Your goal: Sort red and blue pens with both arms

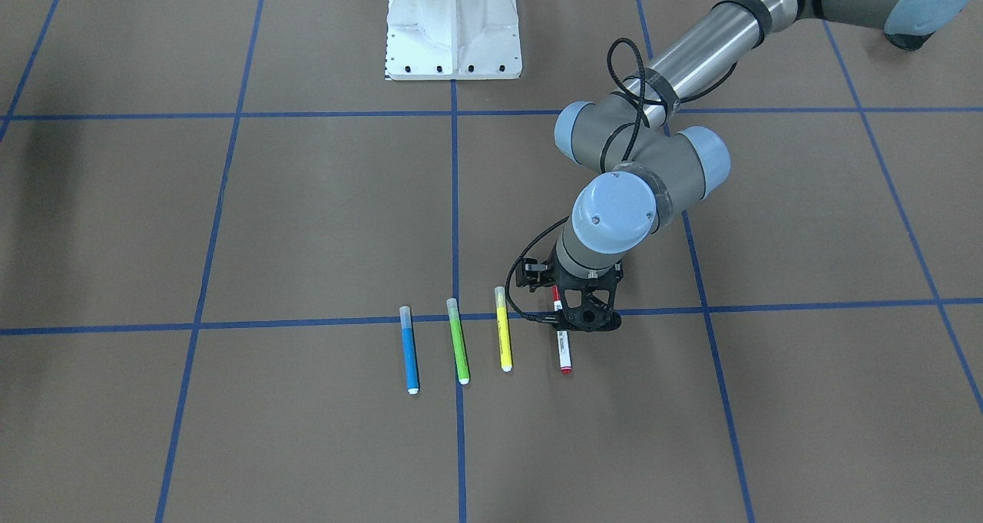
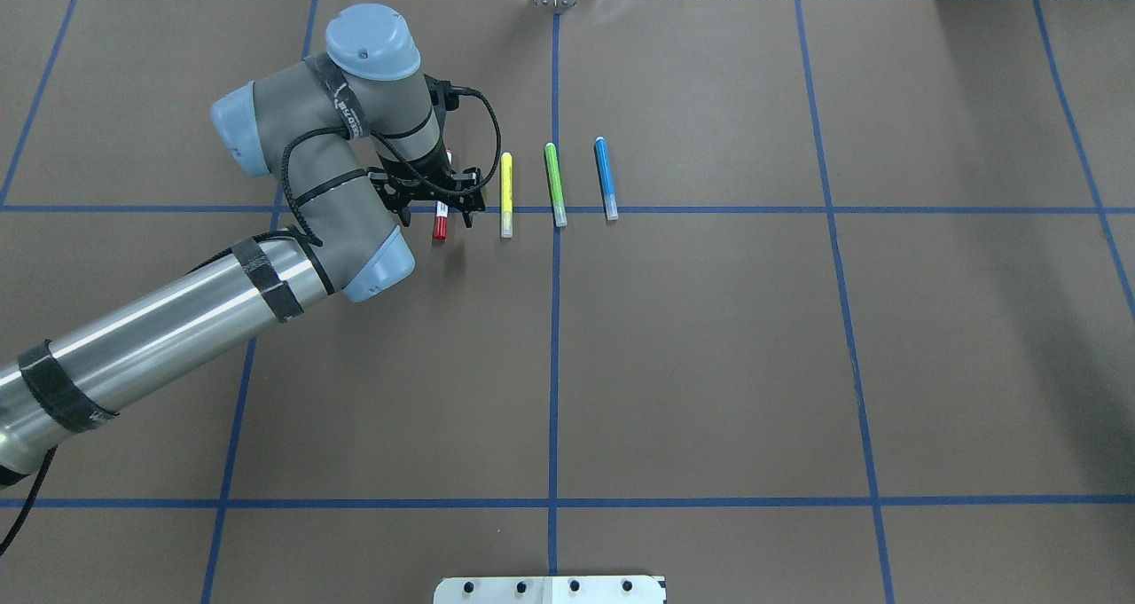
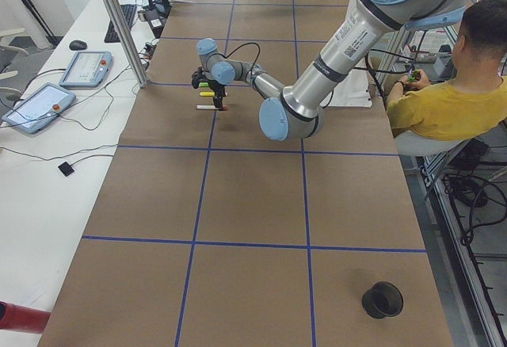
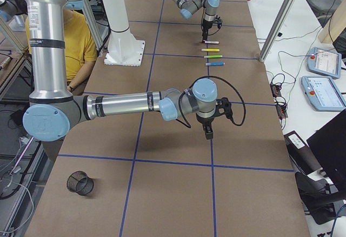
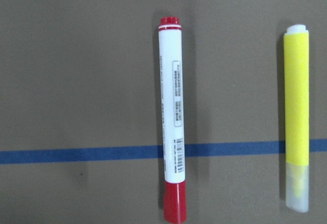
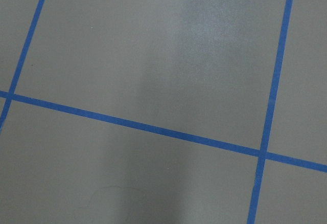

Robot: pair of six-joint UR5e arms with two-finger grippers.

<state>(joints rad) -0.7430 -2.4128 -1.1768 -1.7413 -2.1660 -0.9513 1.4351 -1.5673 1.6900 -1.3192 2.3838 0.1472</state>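
- Step in hand, as judged: the approach to the first pick. The left gripper [image 2: 434, 198] hangs directly over the red pen [image 5: 171, 121], and neither pen has yet been sorted.
- Left jaws: they appear spread wide and hold nothing. The pen lies flat on the surface [image 2: 709, 364], crossing a blue tape line [image 5: 76, 155].
- Position: the red pen ends a row of four in the half of the surface far from the robot, and is the one nearest the surface's left end. The yellow marker [image 5: 296, 111] lies just beside it, then the green marker [image 2: 555, 183], then the blue pen [image 2: 606, 178].
- Right gripper [image 4: 208, 131]: it is over bare surface toward the right end, well apart from the row. Whether its jaws are wide or narrow cannot be told.
- Next move, as judged: a straight descent that keeps the jaws clear of the yellow marker, then a close across the barrel. The blue pen presumably falls to the right gripper.
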